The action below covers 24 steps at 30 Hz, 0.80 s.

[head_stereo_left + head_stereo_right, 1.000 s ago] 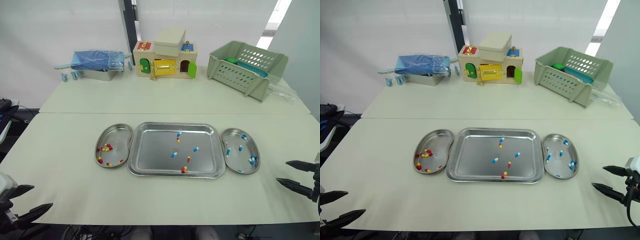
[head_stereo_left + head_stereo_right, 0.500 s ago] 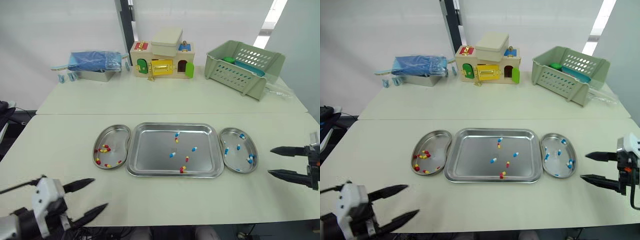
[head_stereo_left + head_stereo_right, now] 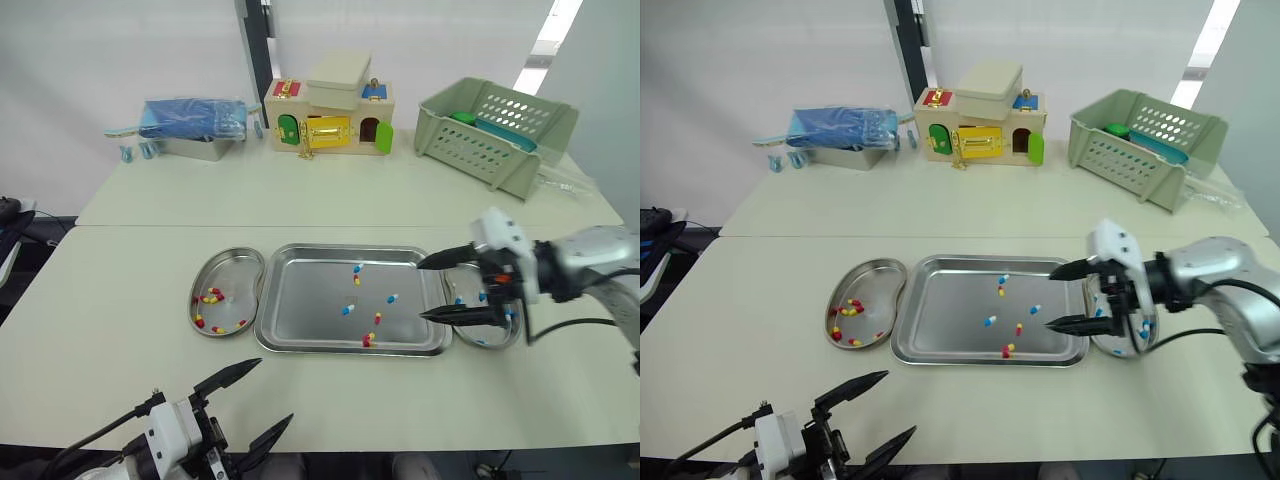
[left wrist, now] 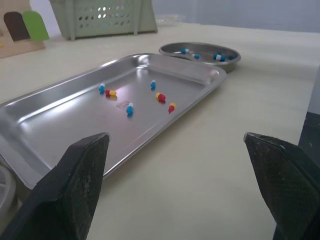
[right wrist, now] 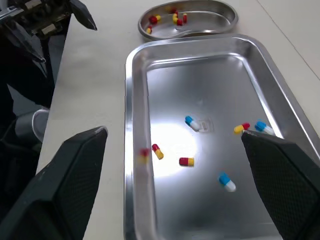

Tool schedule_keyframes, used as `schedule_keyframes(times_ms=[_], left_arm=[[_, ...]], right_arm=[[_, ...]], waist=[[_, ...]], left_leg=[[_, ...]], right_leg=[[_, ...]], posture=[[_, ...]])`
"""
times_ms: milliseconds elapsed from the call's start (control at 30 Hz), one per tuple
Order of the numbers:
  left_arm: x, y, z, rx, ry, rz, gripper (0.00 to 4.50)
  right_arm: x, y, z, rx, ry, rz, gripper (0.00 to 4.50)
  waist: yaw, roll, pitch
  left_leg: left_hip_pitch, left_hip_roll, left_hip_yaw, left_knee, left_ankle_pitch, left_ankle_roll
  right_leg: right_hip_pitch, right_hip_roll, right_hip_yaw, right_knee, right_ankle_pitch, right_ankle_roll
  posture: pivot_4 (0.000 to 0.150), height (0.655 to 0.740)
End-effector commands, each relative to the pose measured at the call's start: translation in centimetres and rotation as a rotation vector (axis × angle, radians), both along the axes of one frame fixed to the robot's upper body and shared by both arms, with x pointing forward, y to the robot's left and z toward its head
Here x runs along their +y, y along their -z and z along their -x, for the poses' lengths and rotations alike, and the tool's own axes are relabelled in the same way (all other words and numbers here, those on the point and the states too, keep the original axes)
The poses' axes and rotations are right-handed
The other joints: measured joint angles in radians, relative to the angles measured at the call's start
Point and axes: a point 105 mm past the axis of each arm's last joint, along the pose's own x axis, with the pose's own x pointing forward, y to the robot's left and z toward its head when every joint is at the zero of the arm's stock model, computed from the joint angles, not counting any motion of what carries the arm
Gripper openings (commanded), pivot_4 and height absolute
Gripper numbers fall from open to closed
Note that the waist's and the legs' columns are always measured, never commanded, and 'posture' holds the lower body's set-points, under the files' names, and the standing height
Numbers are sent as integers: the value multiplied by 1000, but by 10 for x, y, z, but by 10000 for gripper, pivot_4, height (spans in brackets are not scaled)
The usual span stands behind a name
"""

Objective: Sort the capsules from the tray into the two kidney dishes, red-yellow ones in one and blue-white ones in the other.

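The steel tray lies mid-table holding several loose capsules, among them a blue-white one and a red-yellow one. Left of it, a kidney dish holds red-yellow capsules. The right kidney dish, with blue-white capsules, is partly hidden behind my right gripper. That gripper is open and empty above the tray's right end. My left gripper is open and empty near the table's front edge, short of the tray. The right wrist view looks down on the tray.
Along the far side of the table stand a blue bag on a metal box, a toy house and a green basket. A seam crosses the table behind the dishes.
My right gripper has swung left from the table's right edge to above the tray's right end. My left gripper has moved right along the front edge. Both stay open.
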Motion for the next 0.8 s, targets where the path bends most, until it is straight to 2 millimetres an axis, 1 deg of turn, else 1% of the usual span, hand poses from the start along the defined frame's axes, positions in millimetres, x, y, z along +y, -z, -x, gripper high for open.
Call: schedule_keyframes(times_ms=[33, 133, 200, 267, 367, 433, 467, 700, 800], left_arm=[[-4, -2, 1, -37, -33, 35, 44609], [-5, -3, 4, -61, -60, 44, 44609], [-3, -3, 5, -59, -87, 46, 44609], [-3, -3, 5, -56, -103, 48, 44609], [-6, -3, 7, -53, -102, 48, 45000], [-8, -4, 7, -54, -104, 51, 45000], [-9, -5, 7, -54, -104, 52, 45000], [-8, -5, 6, -51, -109, 51, 45000], [-6, -7, 3, -55, -116, 50, 45000]], right_arm=[[16, -5, -11, -61, -73, 27, 45000], [37, 6, -28, -85, -155, 78, 45000], [53, 16, -43, -107, -187, 118, 45000], [61, 21, -50, -111, -210, 134, 45000], [70, 27, -56, -135, -241, 153, 39304], [75, 33, -61, -161, -254, 180, 31897], [77, 36, -62, -170, -261, 191, 28988], [88, 47, -62, -182, -297, 203, 28988], [93, 52, -62, -179, -304, 207, 22969]], waist=[[-1, 0, 0], [0, 0, 0], [-16, 0, 0], [-20, 0, 0], [-15, 0, 0], [-17, 0, 0], [-19, 0, 0], [-23, 0, 1], [-23, 1, 1]], left_leg=[[0, 0, 0, 0, 0, 0], [0, 0, -1, 0, 0, 0], [2, 0, 0, 0, 0, 0], [2, 1, -1, 0, 0, 0], [0, 0, -2, 0, 0, 0], [-2, 0, -1, 0, 0, 0], [-2, 0, -1, 0, 0, 0], [-1, 1, -1, 0, 0, 0], [-1, 1, -1, 0, 0, 0]], right_leg=[[0, 0, 0, 0, 0, 0], [-1, 0, -1, 2, 0, 0], [-1, 0, 0, 3, 0, 0], [-1, 1, 0, 4, 0, 0], [-3, 1, -1, 4, 0, 0], [-5, 0, 0, 4, 0, 0], [-5, 0, 0, 4, 0, 0], [-6, 1, 0, 5, 0, 0], [-6, 1, 0, 5, 0, 0]], posture=[[1500, 7400], [1500, 7400], [1500, 7400], [1500, 7400], [1500, 7400], [1500, 7400], [1500, 7400], [1500, 7400], [1500, 7400]])
